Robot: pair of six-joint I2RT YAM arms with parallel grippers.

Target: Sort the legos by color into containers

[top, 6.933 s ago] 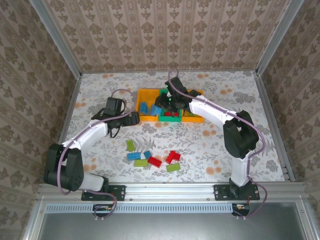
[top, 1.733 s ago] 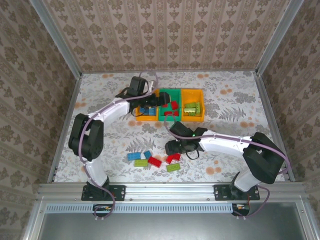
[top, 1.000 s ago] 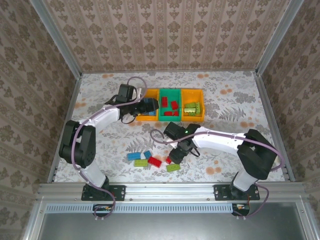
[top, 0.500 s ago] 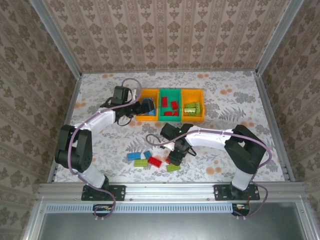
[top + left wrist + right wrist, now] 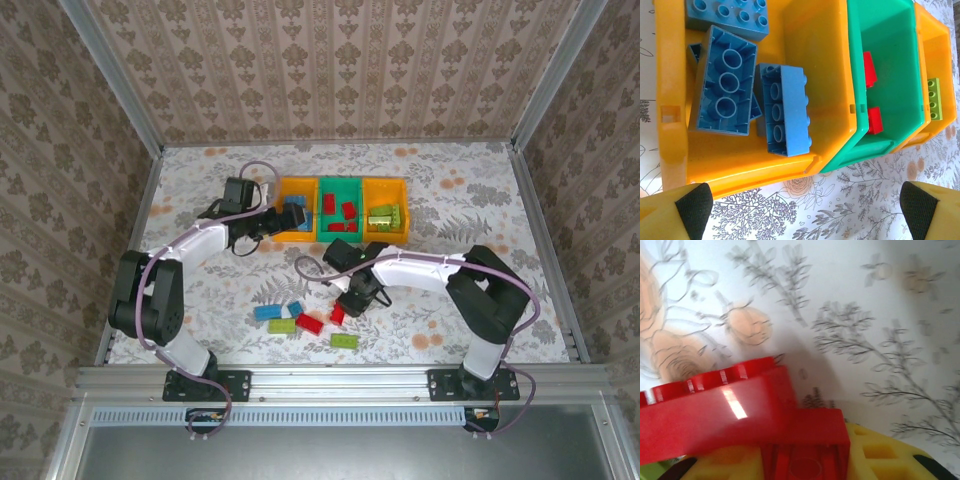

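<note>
Top, bins: three bins [image 5: 341,181] joined in a row at the far middle of the table [image 5: 460,190] — yellow, green, yellow from left to right.
Top, left hand: the left hand [image 5: 278,218] is at the near-left corner of the left yellow bin, level with its rim.
Top, right hand: the right hand [image 5: 349,304] is low over the table, well in front of the bins, with a red lego [image 5: 337,314] at its tip.
Top, loose legos: the loose legos [image 5: 281,325] are two blue, two green and one red, lying near each other to the left of and in front of the right hand.
Left wrist, left hand: its fingers [image 5: 692,207] are spread wide with nothing between them, above the table just before the bins.
Left wrist, left bin: the left bin [image 5: 670,75] holds blue legos [image 5: 730,82]. One shows its hollow underside and one lies on its side.
Left wrist, green bin: the green bin [image 5: 890,30] holds red legos [image 5: 869,69], partly hidden by the wall.
Left wrist, right bin: the right bin [image 5: 936,45] holds a light green lego [image 5: 935,99].
Right wrist, right hand: it is pressed together on the red lego, pinching it between the yellow fingers [image 5: 880,457]. The view is blurred, and I cannot tell whether the lego is off the table.
Right wrist, corner: there is a sliver of green at the lower left — too little to name.
</note>
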